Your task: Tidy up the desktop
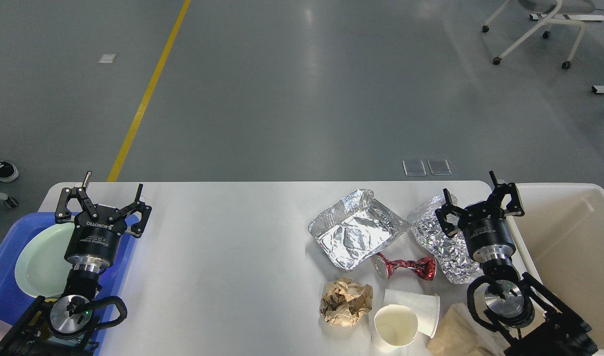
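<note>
The white desktop (222,247) fills the lower half of the head view. On its right part lie a foil tray (353,230), a crumpled foil sheet (438,249), a crushed red can (404,267), a brown paper ball (345,301), two white paper cups (395,326) and a brown paper bag (455,336). My left gripper (113,190) is open and empty above the desktop's left edge. Over the crumpled foil sheet my right gripper (469,184) is open, holding nothing.
A blue tray (5,291) with a pale green plate (42,259) sits at the left edge. A cream bin (574,257) stands just right of the desktop. Grey floor with a yellow line and a wheeled chair (534,29) lie beyond.
</note>
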Tool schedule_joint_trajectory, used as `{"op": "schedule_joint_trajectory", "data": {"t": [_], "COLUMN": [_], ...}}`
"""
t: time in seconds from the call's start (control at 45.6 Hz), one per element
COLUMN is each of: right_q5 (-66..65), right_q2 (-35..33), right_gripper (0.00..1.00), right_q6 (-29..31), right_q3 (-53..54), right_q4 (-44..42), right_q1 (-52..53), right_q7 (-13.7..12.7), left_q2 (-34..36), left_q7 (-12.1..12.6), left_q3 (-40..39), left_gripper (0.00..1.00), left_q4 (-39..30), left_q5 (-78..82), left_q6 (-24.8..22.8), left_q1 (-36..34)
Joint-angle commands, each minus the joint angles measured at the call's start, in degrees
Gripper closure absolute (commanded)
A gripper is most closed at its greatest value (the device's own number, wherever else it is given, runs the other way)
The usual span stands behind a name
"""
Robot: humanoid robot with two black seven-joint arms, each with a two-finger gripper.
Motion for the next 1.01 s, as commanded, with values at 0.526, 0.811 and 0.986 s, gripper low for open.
{"op": "schedule_joint_trajectory", "data": {"t": [0.526,0.811,0.986], "right_q5": [0.09,-0.09,-1.58], "right_q2": [-0.17,-0.61,-5.36], "right_gripper": [0.0,0.0,0.0], "right_q6": [-0.97,-0.44,0.0], "right_q3": [1.95,9.69,4.87], "right_q4": [-0.88,-0.35,-0.96], "right_q1": [0.52,0.61,0.61], "right_q7": [0.22,0.22,-1.71], "left_q2": [0.0,0.0,0.0], "left_q7": [0.0,0.0,0.0], "left_q3": [0.0,0.0,0.0], "left_gripper": [0.04,0.04,0.04], "left_q4": [0.05,0.05,-0.04], "left_q5": [0.0,0.0,0.0], "left_q6": [0.0,0.0,0.0], "left_q1": [-0.01,0.0,-0.01]}}
